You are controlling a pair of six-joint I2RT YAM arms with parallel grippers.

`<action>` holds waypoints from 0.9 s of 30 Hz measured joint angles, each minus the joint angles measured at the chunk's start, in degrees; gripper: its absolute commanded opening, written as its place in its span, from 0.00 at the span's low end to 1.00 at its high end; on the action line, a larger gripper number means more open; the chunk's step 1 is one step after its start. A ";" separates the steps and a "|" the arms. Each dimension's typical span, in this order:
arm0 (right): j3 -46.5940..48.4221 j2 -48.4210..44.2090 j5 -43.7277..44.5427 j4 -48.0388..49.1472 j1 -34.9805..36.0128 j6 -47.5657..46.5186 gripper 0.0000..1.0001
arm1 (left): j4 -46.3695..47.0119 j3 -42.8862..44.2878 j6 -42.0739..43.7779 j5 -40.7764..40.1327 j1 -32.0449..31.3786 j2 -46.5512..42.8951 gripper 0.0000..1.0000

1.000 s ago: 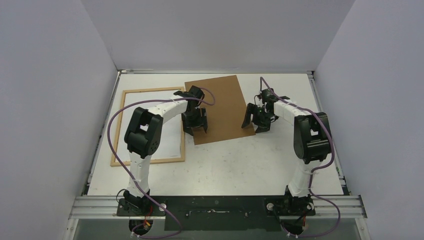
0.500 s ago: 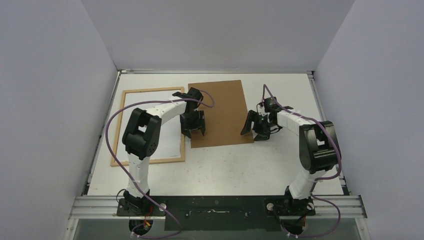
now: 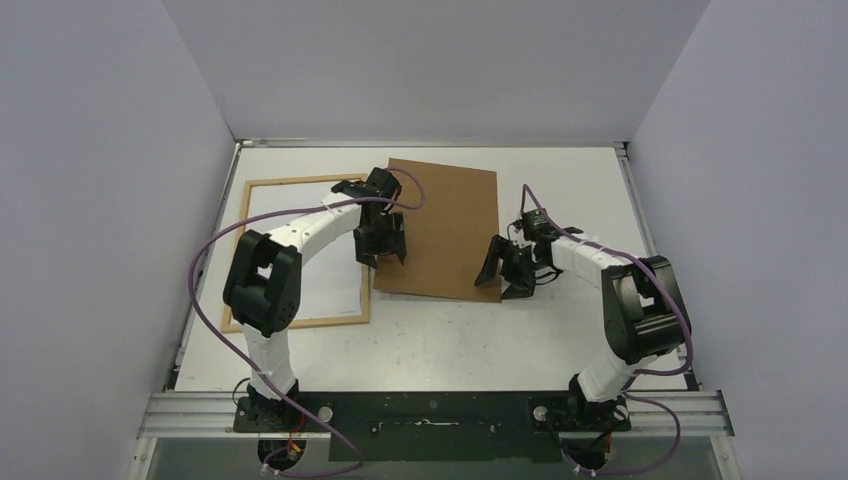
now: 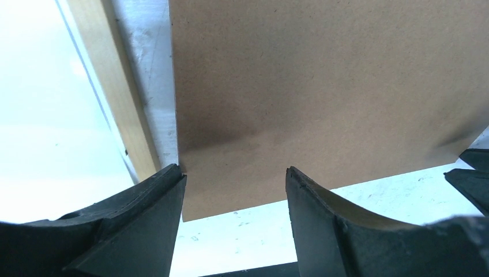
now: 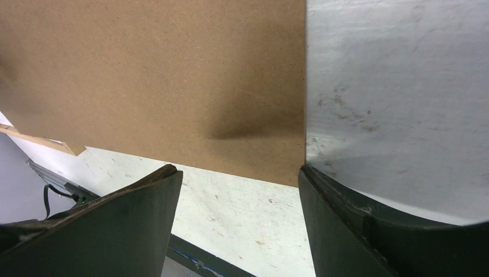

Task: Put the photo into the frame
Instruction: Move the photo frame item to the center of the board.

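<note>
The light-wood frame (image 3: 300,181) lies flat at the left of the table; one rail shows in the left wrist view (image 4: 115,92). Inside it I see only a plain white surface (image 3: 325,285); no cat print shows anywhere. A brown backing board (image 3: 440,225) is in the middle, its near left corner raised. My left gripper (image 3: 382,250) is part open at the board's near left corner (image 4: 232,173), its outer finger against the left edge. My right gripper (image 3: 505,275) is open at the board's near right corner (image 5: 236,170), its outer finger against the right edge. The board fills both wrist views (image 4: 323,86) (image 5: 150,75).
Grey walls close the table (image 3: 450,340) on the left, back and right. The arm bases stand on a black rail (image 3: 430,415) at the near edge. The right gripper's fingers (image 4: 470,173) show at the edge of the left wrist view.
The brown board has turned clockwise, its far edge shifting right and its near edge left. Both grippers have moved with its near corners, the right one nearer and leftward.
</note>
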 measured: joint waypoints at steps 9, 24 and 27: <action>-0.94 0.44 -5.77 11.23 12.24 8.61 0.74 | 0.52 -5.33 -3.80 1.51 -2.51 -5.14 0.61; 1.14 2.14 1.40 14.45 19.26 11.69 0.76 | 1.57 -11.06 0.72 1.88 6.23 -14.01 0.73; 1.64 -0.66 7.30 12.66 20.00 11.85 0.77 | 2.08 -11.37 2.69 2.23 8.04 -13.99 0.75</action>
